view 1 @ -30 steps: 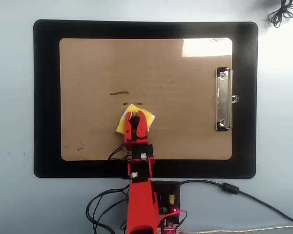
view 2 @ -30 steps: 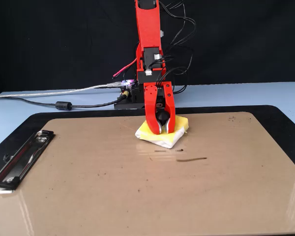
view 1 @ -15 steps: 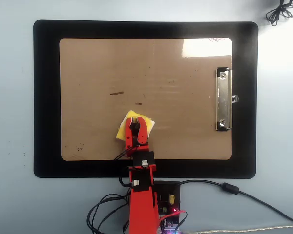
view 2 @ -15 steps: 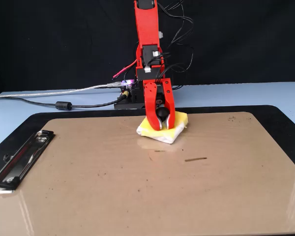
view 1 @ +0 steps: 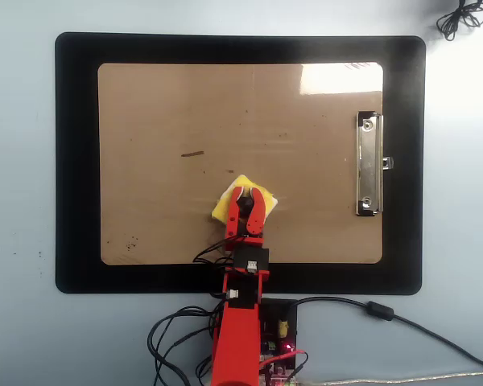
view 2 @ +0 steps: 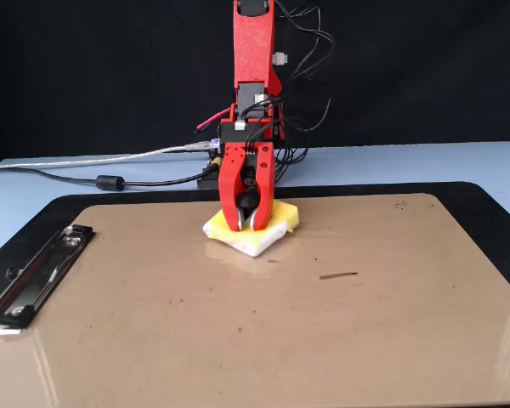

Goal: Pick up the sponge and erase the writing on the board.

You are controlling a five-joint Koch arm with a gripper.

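While the red gripper [view 1: 247, 195] points down onto the board [view 1: 145, 104], its two jaws stand narrowly apart and clamp the sponge [view 1: 227, 203] between them, pressing the yellow block flat against the tan surface. In the overhead view the sponge sits a little toward 6 o'clock from the board's middle, turned so one corner aims at 12 o'clock, with the arm [view 1: 240, 338] reaching in from 6 o'clock. In the fixed view the same sponge [view 2: 272, 236] shows its white lower edge touching the board [view 2: 238, 340], with the gripper [view 2: 246, 223] straddling it from above. What shows of the writing [view 1: 193, 153] is a short dark dash lying toward 10 o'clock of the sponge, apart from it; in the fixed view that stroke [view 2: 337, 275] lies toward 4 o'clock of the sponge. The silver clip [view 1: 369, 165] sits at the board's 3 o'clock side, and the board rests on a black mat [view 1: 76, 161].
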